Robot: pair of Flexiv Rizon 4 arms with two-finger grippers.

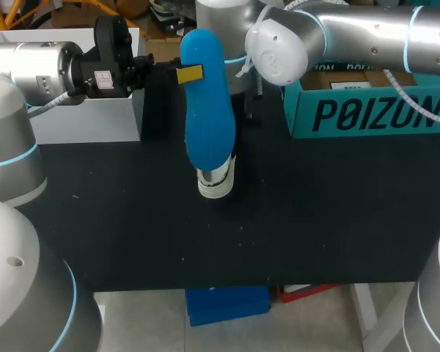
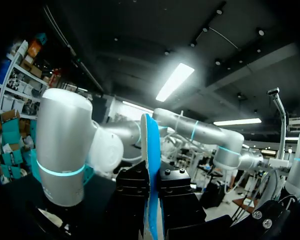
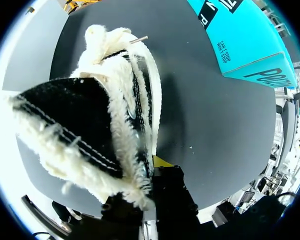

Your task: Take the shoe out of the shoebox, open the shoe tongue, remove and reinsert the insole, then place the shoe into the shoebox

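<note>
The shoe (image 1: 216,183) is near the middle of the black table (image 1: 330,220), toe pointing down. In the head view only its pale lower end shows below the insole. The right wrist view looks down over the shoe (image 3: 90,115): a black upper edged with shaggy cream trim, with cream laces bunched at the far end. The right gripper (image 3: 152,167) is clamped on the shoe's side wall. One yellow fingertip (image 3: 162,161) lies against the outside and the other is hidden behind the trim.

The blue insole (image 1: 207,110) stands upright over the shoe, its lower end hanging in the air. The left gripper (image 1: 189,73) pinches it near the top, a yellow tip flat on its face. In the left wrist view the insole (image 2: 151,160) shows edge-on, squeezed between the two black finger blocks.

The left arm (image 1: 37,62) enters from the left, the right arm (image 1: 352,29) from the upper right. The teal shoebox (image 1: 367,114) sits at the table's far right, well apart from the shoe. A white box (image 1: 81,117) stands at the far left.
</note>
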